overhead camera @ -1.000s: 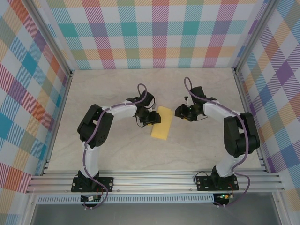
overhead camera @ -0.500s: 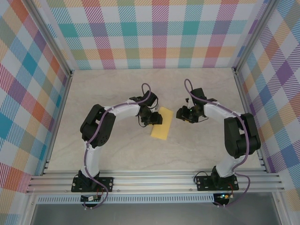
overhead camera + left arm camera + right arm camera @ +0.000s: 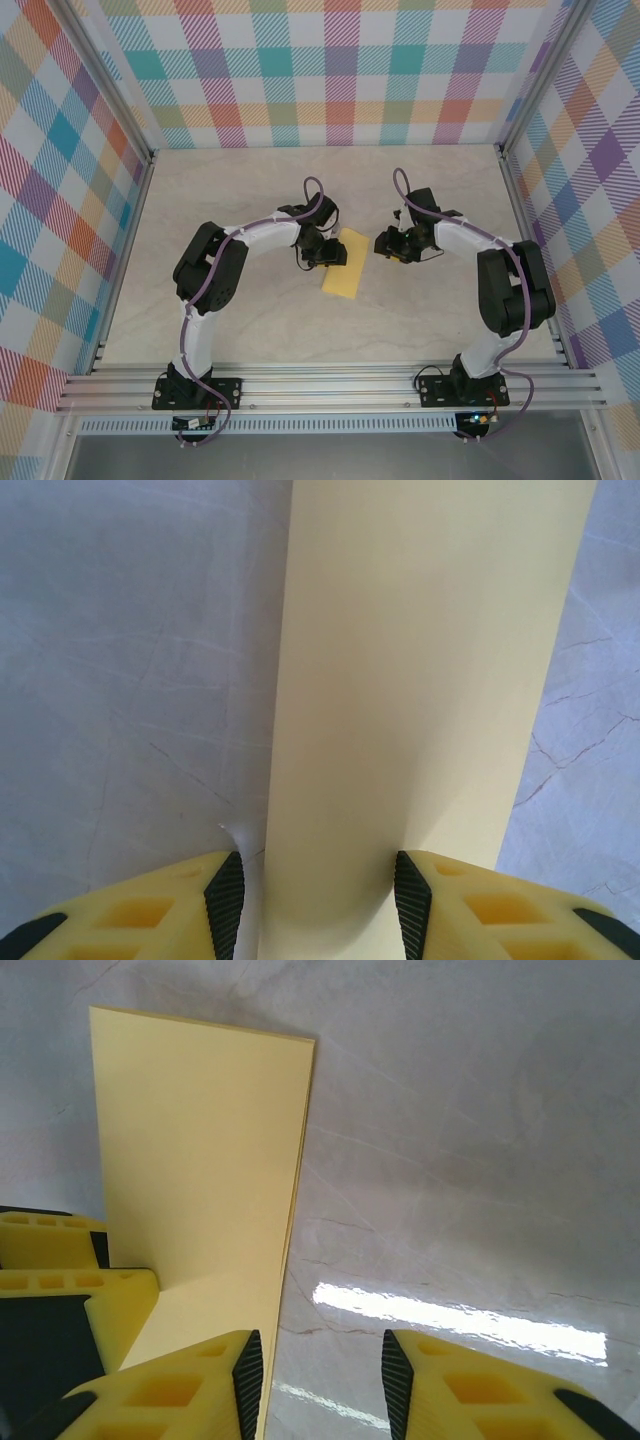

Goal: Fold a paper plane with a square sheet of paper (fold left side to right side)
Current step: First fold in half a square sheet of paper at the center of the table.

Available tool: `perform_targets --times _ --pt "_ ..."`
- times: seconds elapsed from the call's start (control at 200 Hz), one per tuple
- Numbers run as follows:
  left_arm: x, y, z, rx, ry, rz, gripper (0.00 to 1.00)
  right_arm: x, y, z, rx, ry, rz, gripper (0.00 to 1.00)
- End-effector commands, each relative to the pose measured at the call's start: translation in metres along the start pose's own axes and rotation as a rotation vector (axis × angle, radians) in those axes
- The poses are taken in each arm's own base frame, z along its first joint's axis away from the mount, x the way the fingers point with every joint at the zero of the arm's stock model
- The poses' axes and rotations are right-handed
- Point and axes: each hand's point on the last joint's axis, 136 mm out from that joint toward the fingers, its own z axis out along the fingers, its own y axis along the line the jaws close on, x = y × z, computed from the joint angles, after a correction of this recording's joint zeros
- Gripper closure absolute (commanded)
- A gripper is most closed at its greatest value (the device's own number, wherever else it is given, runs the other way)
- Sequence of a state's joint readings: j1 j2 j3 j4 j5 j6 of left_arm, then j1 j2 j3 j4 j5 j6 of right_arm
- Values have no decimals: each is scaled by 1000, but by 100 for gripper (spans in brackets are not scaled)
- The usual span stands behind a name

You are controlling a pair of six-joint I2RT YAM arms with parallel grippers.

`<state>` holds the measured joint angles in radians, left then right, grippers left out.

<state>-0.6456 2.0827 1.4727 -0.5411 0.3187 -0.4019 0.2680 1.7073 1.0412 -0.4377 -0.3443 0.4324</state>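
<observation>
From above, the sheet of paper [image 3: 345, 263] lies near the middle of the worktop [image 3: 250, 330]. It is doubled over into a narrow yellow rectangle, with its long sides tilted slightly off the worktop's edges. The left claw [image 3: 333, 254] sits at the paper's left long edge near the far end. The right claw [image 3: 383, 243] is just beside the paper's far right corner, apart from it.

At the left wrist, the sheet of paper [image 3: 420, 680] runs as a long strip away from the camera over the grey-veined worktop [image 3: 120, 680]. The left claw [image 3: 318, 890] is part open and straddles the strip's near end. The paper rounds up slightly between the black pads [image 3: 412, 890]. The right pad looks to touch the paper, and a thin gap shows at the left one.

At the right wrist, the right claw [image 3: 322, 1385] stands part open with bare worktop [image 3: 450, 1160] between its fingers. The sheet of paper [image 3: 200, 1150] lies to the left, its long edge running down to the claw's left finger. The left claw [image 3: 60, 1260] shows at the paper's far side.
</observation>
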Motion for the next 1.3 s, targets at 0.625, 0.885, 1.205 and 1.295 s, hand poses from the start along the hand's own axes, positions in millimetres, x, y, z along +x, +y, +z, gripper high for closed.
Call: perform_targets --times 0.625,0.885,1.205,1.295 --pt "22 4 20 -24 84 -53 54 9 3 16 -74 64 46 67" --pt "23 0 21 -7 89 -55 54 11 4 19 -74 72 47 68" --pt "25 1 23 -14 97 -54 52 12 5 23 -76 82 44 68" --pt "26 2 23 -17 100 -55 52 12 7 24 -78 84 43 68"
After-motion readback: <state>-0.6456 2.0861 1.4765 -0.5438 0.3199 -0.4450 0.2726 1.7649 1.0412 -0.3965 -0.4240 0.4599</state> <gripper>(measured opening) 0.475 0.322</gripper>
